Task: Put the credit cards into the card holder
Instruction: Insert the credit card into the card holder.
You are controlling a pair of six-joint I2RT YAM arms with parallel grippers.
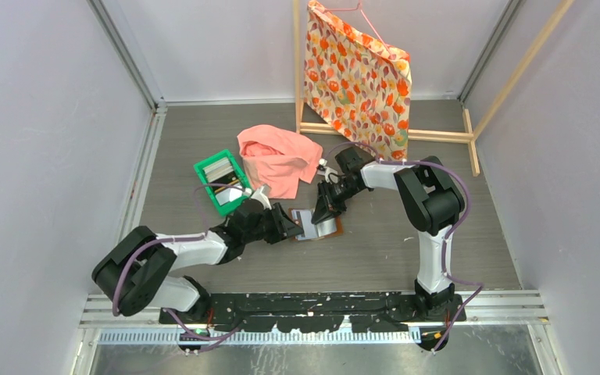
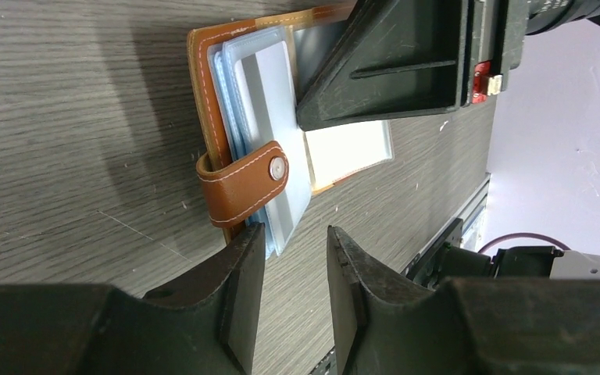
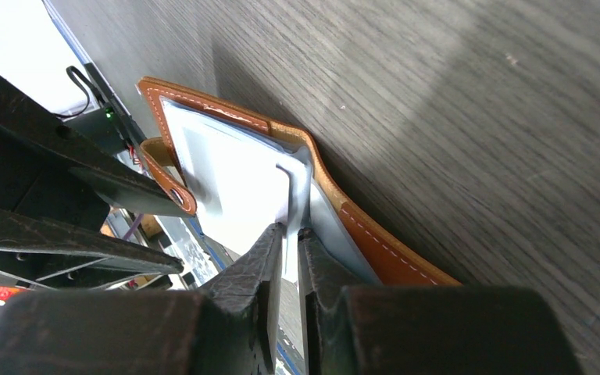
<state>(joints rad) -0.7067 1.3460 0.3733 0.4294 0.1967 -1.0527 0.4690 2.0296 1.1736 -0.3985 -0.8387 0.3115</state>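
Observation:
The card holder [image 1: 322, 227], a brown leather wallet, lies open on the table between my two grippers. Its snap tab [image 2: 244, 183] and pale grey pockets [image 2: 262, 101] face my left wrist camera. My left gripper [image 2: 297, 258] hovers open just short of the pockets' corner, with nothing between its fingers. My right gripper [image 3: 291, 238] is shut on a thin pale pocket leaf [image 3: 297, 180] standing up from the card holder [image 3: 375, 246]. Credit cards [image 1: 220, 167], grey, white and dark, lie in the green tray. A white card [image 2: 351, 148] shows inside a clear pocket.
The green tray [image 1: 204, 173] sits left of the wallet, and a pink cloth [image 1: 280, 158] lies behind it. A flower-patterned cloth [image 1: 357, 78] hangs on a wooden rack [image 1: 437, 135] at the back. Grey walls close off both sides.

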